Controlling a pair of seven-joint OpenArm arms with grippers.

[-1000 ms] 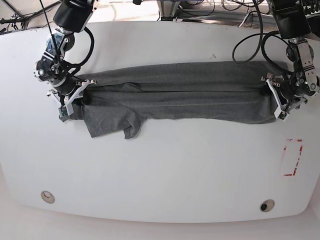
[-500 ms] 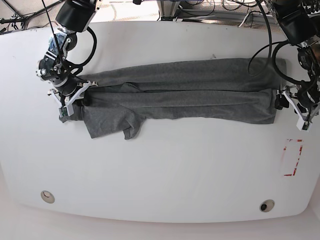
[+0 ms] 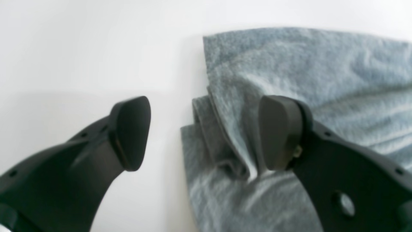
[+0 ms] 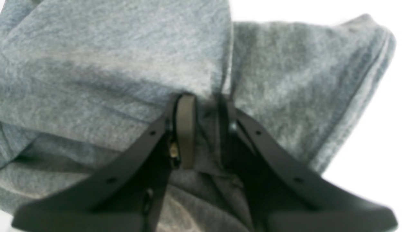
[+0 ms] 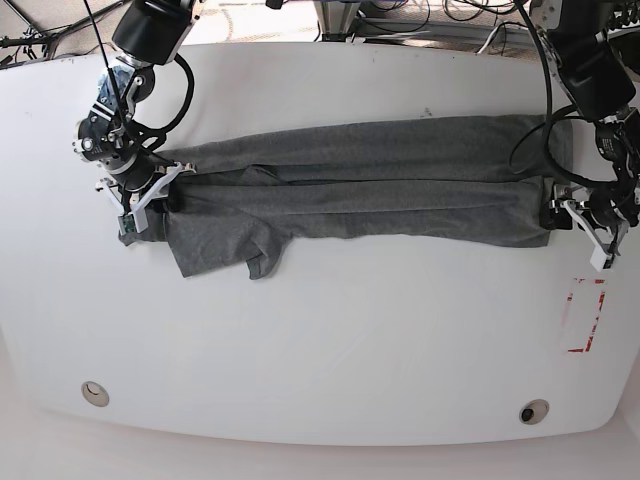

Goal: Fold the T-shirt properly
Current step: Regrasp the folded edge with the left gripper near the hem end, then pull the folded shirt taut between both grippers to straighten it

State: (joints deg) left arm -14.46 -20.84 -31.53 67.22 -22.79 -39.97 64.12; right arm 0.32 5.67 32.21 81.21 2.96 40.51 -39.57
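The T-shirt (image 5: 350,185) lies stretched across the middle of the white table (image 5: 330,340) as a long narrow band, folded lengthwise, with one short sleeve (image 5: 225,245) sticking out toward the near edge at the right arm's end. The right gripper (image 5: 140,200) sits at that end with its jaws drawn close together, pinching a bunched fold of the grey fabric between the pads (image 4: 185,129). At the opposite end the left gripper (image 5: 590,225) stands just off the shirt's edge, jaws spread wide and holding nothing; in its wrist view one fingertip (image 3: 130,132) hangs over bare table and the other over the layered hem corner (image 3: 209,129). A red-outlined rectangle mark (image 5: 585,315) sits on the table near the left gripper
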